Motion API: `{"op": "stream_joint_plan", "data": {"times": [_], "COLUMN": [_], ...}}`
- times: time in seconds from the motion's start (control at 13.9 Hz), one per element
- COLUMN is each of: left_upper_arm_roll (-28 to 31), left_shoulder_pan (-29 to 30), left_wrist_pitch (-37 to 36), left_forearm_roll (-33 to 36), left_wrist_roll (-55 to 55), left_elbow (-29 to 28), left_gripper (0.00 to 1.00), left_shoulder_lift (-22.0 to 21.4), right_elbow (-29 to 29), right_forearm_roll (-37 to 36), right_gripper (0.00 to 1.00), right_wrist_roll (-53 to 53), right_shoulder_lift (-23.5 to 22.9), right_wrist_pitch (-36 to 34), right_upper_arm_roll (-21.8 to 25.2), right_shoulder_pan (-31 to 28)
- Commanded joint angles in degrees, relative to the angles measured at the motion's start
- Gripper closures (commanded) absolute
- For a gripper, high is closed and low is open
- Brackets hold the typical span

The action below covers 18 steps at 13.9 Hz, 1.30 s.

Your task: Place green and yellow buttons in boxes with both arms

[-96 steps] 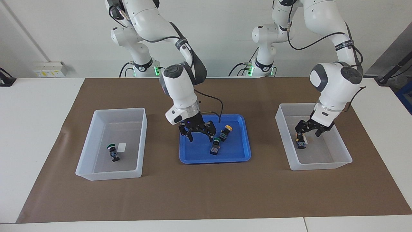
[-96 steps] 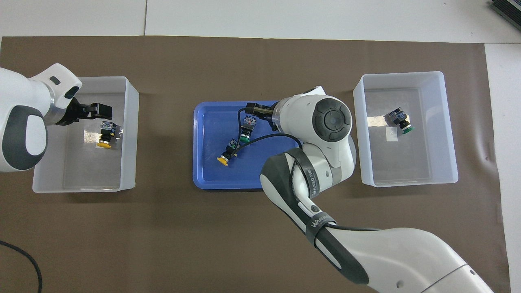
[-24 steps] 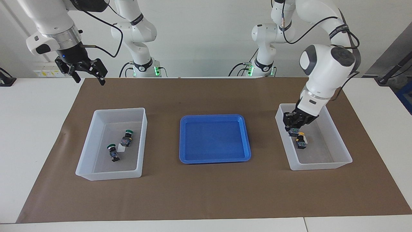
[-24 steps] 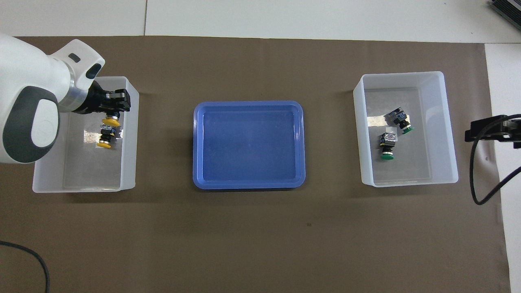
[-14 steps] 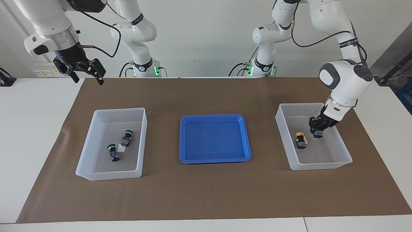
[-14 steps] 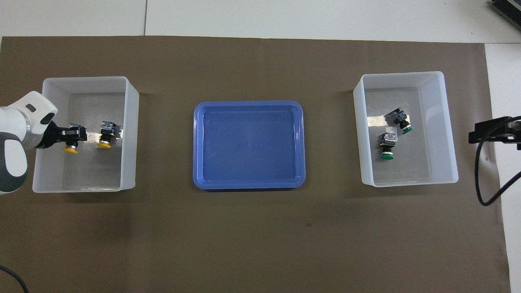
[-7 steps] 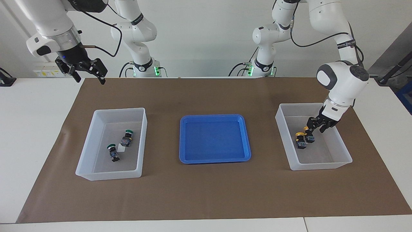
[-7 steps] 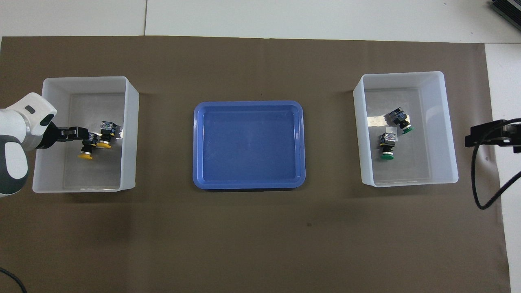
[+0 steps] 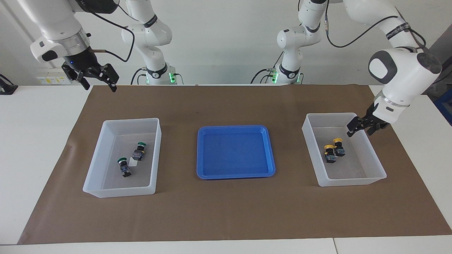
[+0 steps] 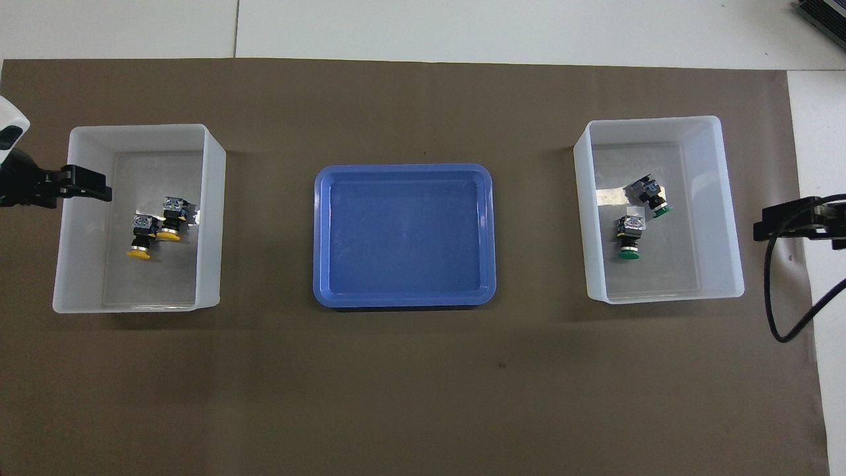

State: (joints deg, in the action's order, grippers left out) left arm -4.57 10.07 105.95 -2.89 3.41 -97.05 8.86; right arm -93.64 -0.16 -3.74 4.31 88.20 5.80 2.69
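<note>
Two yellow buttons (image 9: 330,153) (image 9: 339,148) lie side by side in the box (image 9: 344,181) at the left arm's end of the table; they also show in the overhead view (image 10: 141,237) (image 10: 170,218). Two green buttons (image 9: 123,166) (image 9: 138,151) lie in the box (image 9: 120,192) at the right arm's end, and show in the overhead view too (image 10: 651,196) (image 10: 629,237). My left gripper (image 9: 363,127) is open and empty, over the outer wall of its box (image 10: 208,218). My right gripper (image 9: 99,84) is open and empty, and waits raised off the mat's corner.
A shallow blue tray (image 9: 236,151) with nothing in it sits on the brown mat between the two boxes. The mat (image 9: 226,211) covers the table's middle. A black cable (image 10: 773,291) hangs from the right arm beside its box (image 10: 664,122).
My left gripper let go of the second yellow button beside the first, then rose and drew back over the box's outer wall. The right arm rose and drew back from over the blue tray.
</note>
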Motion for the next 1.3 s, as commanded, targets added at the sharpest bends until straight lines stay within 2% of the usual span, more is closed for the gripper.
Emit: {"op": "stream_joint_plan", "data": {"times": [0.0,0.29,0.43,0.58,0.79,1.01,1.23], "left_upper_arm_roll": [0.3,-0.4,-0.4,-0.9,-1.0,-0.7,-0.9], "left_shoulder_pan": [-4.3,-6.8,-8.8,-9.1,-9.2,-9.3,-9.1], "left_wrist_pitch": [-10.6,-22.9,-25.5,-24.9,-19.5,-18.3,-17.0], "left_forearm_roll": [3.2,2.6,2.7,2.8,2.7,2.8,3.2], "left_wrist_roll": [-4.5,-4.9,-5.7,-6.3,-8.0,-8.1,-7.5], "left_elbow": [9.1,13.5,14.0,13.3,6.9,7.8,8.9], "left_gripper": [0.08,0.08,0.07,0.07,0.07,0.06,0.02], "left_shoulder_lift": [2.0,-0.8,-2.2,-4.4,-7.9,-7.8,-7.1], "right_elbow": [1.0,1.0,1.0,0.9,0.9,0.8,0.6], "right_forearm_roll": [-1.0,-0.7,-0.4,-0.3,-0.3,-0.2,0.0], "right_gripper": [0.00,0.00,0.00,0.00,0.00,0.00,0.00], "right_wrist_roll": [2.2,2.2,2.2,2.1,2.1,2.0,2.0], "right_shoulder_lift": [-0.2,-0.2,-0.2,-0.1,-0.2,-0.1,0.0], "right_wrist_pitch": [-1.1,-1.1,-1.0,-1.0,-0.9,-0.9,-0.8], "right_upper_arm_roll": [0.0,0.0,0.0,0.1,0.1,0.0,0.1], "right_shoulder_pan": [0.0,0.0,-0.1,-0.1,-0.1,-0.1,-0.1]}}
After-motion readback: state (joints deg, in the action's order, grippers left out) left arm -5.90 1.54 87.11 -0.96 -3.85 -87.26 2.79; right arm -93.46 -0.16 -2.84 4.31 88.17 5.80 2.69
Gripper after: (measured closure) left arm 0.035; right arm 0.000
